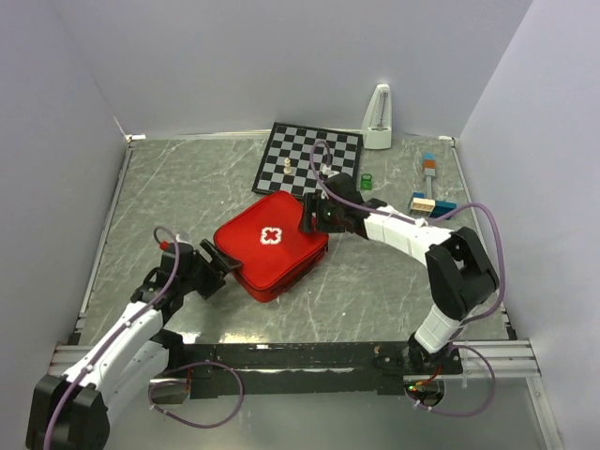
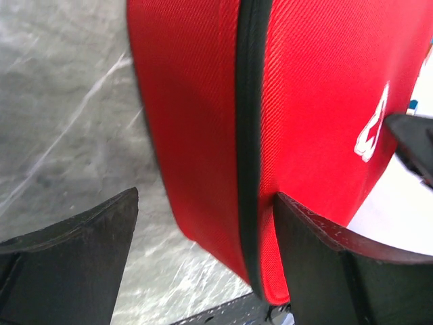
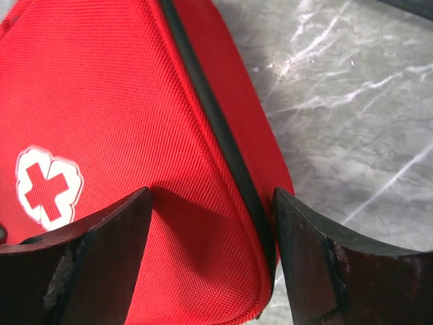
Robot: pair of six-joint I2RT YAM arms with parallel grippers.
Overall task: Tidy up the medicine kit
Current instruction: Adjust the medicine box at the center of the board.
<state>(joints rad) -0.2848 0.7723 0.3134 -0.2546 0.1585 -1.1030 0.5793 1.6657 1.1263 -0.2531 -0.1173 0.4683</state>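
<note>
The medicine kit (image 1: 272,246) is a red zip case with a white cross, lying closed and flat in the middle of the table. My left gripper (image 1: 220,262) is at its near-left corner. In the left wrist view the kit's (image 2: 304,101) corner sits between the wide jaws of the gripper (image 2: 206,196); one finger (image 2: 318,264) touches the fabric, the other stands clear over the table. My right gripper (image 1: 309,217) is at the far-right corner. Its jaws (image 3: 211,193) straddle that corner of the kit (image 3: 122,101), open wide, with the black zip running between them.
A black-and-white chessboard (image 1: 309,155) with a small white piece (image 1: 287,166) lies just behind the kit. A white metronome-like object (image 1: 378,117) stands at the back. A small green item (image 1: 367,181) and coloured blocks (image 1: 429,202) sit to the right. Walls enclose the table.
</note>
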